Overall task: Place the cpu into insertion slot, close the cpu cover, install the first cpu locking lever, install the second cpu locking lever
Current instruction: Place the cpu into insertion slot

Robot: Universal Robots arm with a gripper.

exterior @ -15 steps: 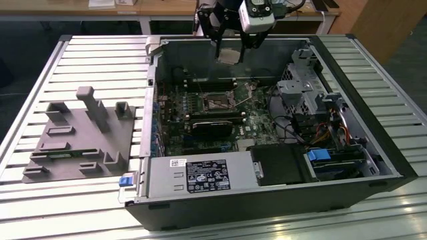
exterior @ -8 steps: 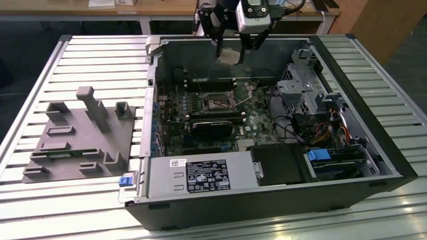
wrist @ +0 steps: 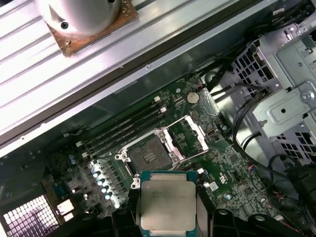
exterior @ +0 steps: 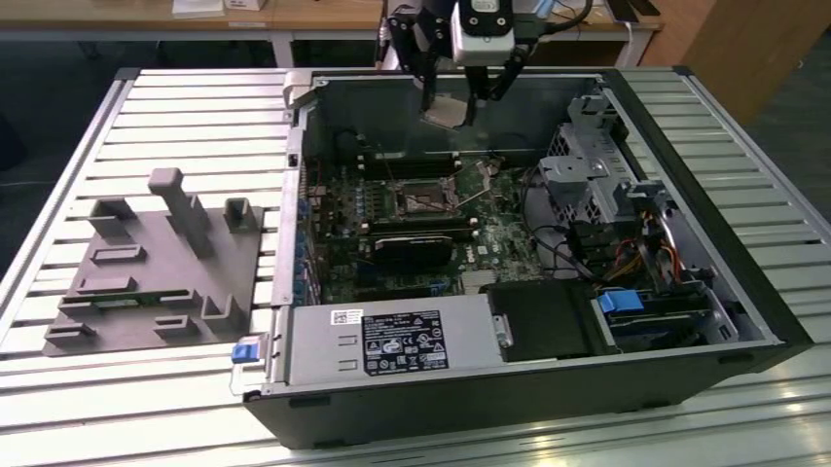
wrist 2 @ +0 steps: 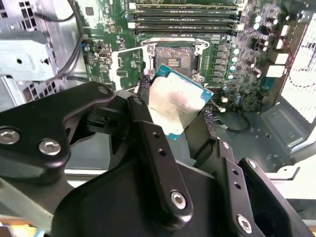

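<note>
My gripper [exterior: 454,107] hangs above the far end of the open computer case, shut on the cpu [exterior: 449,117]. The cpu [wrist 2: 175,101] is a flat square chip with a pale silver top, held by two opposite edges between the black fingers [wrist 2: 143,103]. In the first wrist view the cpu [wrist: 168,202] sits between the gripper [wrist: 168,219] fingertips, well above the board. The insertion slot [wrist: 148,157] lies bare on the green motherboard, brownish inside its rim [wrist 2: 173,61] [exterior: 426,202]. Beside it the cpu cover [wrist: 190,136] stands swung open, a thin silvery frame [wrist 2: 126,66].
The case [exterior: 520,409] lies open on a slatted metal table [exterior: 195,107]. A grey power supply [exterior: 377,341], a black block [exterior: 415,248] and a metal drive cage [exterior: 597,185] with cables sit well away from the socket. A grey fixture [exterior: 156,263] stands on the exterior view's left.
</note>
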